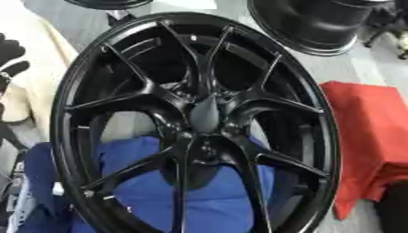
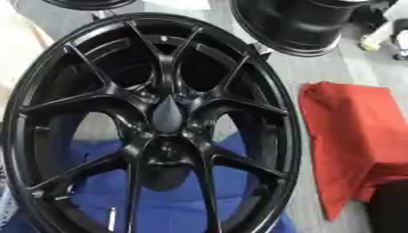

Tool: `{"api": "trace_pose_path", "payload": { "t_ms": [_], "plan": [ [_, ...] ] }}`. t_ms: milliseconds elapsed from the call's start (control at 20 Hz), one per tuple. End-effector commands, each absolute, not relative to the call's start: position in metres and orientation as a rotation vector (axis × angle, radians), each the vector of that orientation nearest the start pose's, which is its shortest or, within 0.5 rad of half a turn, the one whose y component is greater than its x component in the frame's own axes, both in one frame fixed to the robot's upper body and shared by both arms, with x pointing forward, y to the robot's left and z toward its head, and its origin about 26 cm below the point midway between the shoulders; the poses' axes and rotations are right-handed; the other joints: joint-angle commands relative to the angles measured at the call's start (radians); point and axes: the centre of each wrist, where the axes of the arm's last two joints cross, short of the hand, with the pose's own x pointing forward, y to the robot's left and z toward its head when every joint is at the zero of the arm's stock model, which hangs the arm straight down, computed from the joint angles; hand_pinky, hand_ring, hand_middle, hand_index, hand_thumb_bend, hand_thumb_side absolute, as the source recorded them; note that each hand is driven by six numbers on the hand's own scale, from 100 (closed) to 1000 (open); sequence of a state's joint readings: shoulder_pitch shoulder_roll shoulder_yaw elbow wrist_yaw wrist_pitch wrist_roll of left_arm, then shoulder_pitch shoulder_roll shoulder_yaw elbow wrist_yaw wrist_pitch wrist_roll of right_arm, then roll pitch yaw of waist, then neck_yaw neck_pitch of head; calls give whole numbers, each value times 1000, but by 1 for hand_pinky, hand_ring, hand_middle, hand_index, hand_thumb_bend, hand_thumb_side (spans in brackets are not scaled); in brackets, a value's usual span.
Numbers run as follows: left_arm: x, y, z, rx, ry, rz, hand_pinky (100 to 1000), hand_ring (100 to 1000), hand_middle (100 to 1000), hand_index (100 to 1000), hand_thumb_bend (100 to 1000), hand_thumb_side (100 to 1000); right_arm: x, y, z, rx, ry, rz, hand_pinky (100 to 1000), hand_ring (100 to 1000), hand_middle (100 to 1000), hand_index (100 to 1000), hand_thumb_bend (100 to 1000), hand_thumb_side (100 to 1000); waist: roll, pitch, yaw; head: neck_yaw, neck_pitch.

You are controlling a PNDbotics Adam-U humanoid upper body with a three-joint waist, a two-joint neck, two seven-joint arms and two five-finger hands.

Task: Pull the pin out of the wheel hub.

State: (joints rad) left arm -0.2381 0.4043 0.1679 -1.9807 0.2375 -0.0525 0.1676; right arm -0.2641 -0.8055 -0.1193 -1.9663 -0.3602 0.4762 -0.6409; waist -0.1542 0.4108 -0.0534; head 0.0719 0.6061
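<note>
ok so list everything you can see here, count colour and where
wheel hub: one, black, multi-spoke, fills the middle of the view, tilted toward the camera
pin: one, dark pointed piece, at the centre of the wheel hub where the spokes meet
blue cloth: one, blue, under and behind the lower half of the wheel hub, seen through the spokes
red cloth: one, red, draped on the right side
second wheel: one, black, upper right, partly cut off
third dark rim: one, black, top left edge, only a sliver shows
pale surface: one, cream, left side
left hand: one, black, at the left edge of the left eye view, fingers up, touching nothing
right hand: not in view
</note>
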Motion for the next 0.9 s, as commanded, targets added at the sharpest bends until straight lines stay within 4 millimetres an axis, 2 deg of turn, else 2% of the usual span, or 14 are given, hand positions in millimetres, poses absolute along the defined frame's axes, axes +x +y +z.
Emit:
{"api": "trace_pose_path", "payload": {
  "t_ms": [50, 200, 250, 300, 350, 400, 450, 550, 700, 800, 850, 900],
  "plan": [
    [288, 322, 210, 246, -2342, 14, 825, 805, 693, 781, 100, 686, 284, -374, 255, -1202, -1476, -439, 451, 678, 362, 466, 100, 100, 10, -16, -4, 7, 1],
    [288, 323, 211, 254, -2350, 17, 825, 806, 693, 781, 100, 684, 284, -379, 228, -1282, -1343, -436, 521, 749, 484, 576, 100, 100, 17, -11, -3, 8, -2],
    [288, 323, 211, 255, -2354, 18, 825, 806, 693, 781, 100, 684, 283, -376, 220, -1294, -1311, -419, 544, 766, 538, 637, 133, 100, 19, -10, -3, 7, -2],
    [288, 323, 212, 255, -2356, 19, 825, 806, 693, 781, 100, 684, 282, -371, 213, -1295, -1294, -394, 569, 784, 641, 766, 271, 100, 20, -9, -2, 6, -2],
    [288, 322, 212, 255, -2358, 19, 825, 806, 693, 781, 100, 684, 281, -366, 209, -1294, -1291, -365, 583, 803, 694, 830, 301, 100, 22, -8, -1, 5, -2],
    [288, 322, 212, 255, -2359, 19, 825, 806, 693, 781, 100, 684, 279, -363, 207, -1292, -1298, -341, 584, 806, 706, 841, 300, 100, 23, -8, -1, 5, -2],
    [288, 322, 212, 256, -2360, 19, 825, 806, 693, 781, 100, 683, 277, -360, 206, -1293, -1313, -323, 588, 830, 763, 895, 206, 160, 25, -7, -1, 5, -2],
    [288, 323, 212, 260, -2361, 20, 825, 806, 693, 782, 100, 681, 273, -359, 208, -1334, -1328, -316, 591, 840, 771, 899, 169, 266, 28, -8, -3, 5, -1],
    [288, 323, 212, 262, -2361, 21, 824, 806, 693, 782, 100, 681, 271, -359, 213, -1403, -1349, -337, 588, 850, 793, 906, 156, 289, 30, -11, -6, 4, 1],
    [288, 323, 212, 261, -2360, 21, 824, 806, 693, 782, 100, 681, 272, -358, 216, -1431, -1379, -345, 585, 846, 788, 902, 191, 240, 31, -12, -7, 3, 3],
    [288, 323, 212, 260, -2360, 21, 824, 806, 692, 781, 100, 680, 272, -357, 218, -1442, -1398, -348, 577, 841, 783, 896, 275, 100, 31, -13, -7, 2, 3],
    [288, 323, 212, 259, -2360, 20, 824, 806, 692, 781, 100, 680, 273, -357, 220, -1450, -1419, -353, 577, 841, 783, 896, 288, 100, 32, -14, -7, 2, 4]
  ]
}}
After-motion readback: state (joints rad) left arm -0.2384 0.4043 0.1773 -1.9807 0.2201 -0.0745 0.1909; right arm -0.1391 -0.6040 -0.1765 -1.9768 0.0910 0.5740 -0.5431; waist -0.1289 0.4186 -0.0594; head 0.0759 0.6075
